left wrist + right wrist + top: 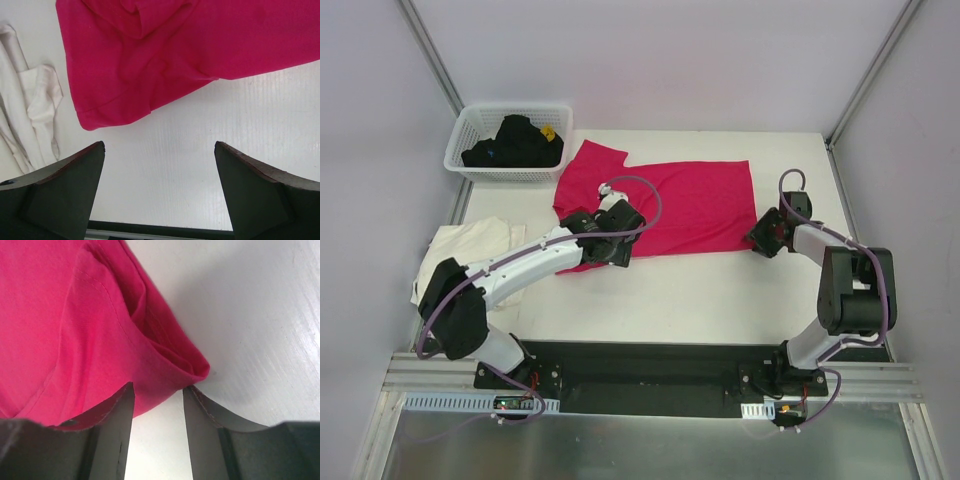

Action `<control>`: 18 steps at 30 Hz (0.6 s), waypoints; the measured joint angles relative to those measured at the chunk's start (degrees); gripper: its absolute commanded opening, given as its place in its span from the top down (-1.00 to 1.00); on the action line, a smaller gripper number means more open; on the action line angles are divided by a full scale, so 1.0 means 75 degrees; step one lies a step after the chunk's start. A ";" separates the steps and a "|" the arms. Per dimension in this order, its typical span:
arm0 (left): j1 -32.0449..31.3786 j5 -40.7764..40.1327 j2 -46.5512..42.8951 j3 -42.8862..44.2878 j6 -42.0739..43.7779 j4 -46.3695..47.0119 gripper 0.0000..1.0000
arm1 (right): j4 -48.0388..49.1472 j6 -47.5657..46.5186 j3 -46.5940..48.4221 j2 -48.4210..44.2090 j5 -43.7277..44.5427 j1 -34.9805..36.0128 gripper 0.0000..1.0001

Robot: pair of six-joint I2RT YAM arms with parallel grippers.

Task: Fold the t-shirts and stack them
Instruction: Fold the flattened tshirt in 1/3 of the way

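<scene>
The magenta-red t-shirt (690, 205) lies spread across the middle of the table, one sleeve toward the basket. My left gripper (601, 250) hovers over its near left corner (100, 112); in the left wrist view its fingers (160, 145) stand wide open over bare table, touching nothing. At the shirt's near right corner sits my right gripper (760, 240). In the right wrist view the folded corner (190, 367) of the cloth lies between the tips of the fingers (158, 386), which still stand apart. The cream-white t-shirt (470, 245) lies crumpled at the table's left edge (35, 110).
A white lattice basket (470, 165) holding dark clothes (515, 145) stands at the back left corner. The black base rail (640, 365) runs along the near edge. Grey walls close in the table on the left, back and right.
</scene>
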 measured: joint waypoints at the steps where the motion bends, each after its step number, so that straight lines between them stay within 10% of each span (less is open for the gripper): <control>1: 0.0000 -0.0052 -0.0017 0.0047 0.0055 -0.0017 -0.81 | -0.0006 0.0009 0.0026 0.0035 0.0015 0.0000 0.17; 18: 0.0000 -0.0580 -0.0376 0.0096 0.0353 -0.0580 -0.81 | 0.0047 -0.0006 -0.0134 -0.0020 0.0440 -0.0280 0.81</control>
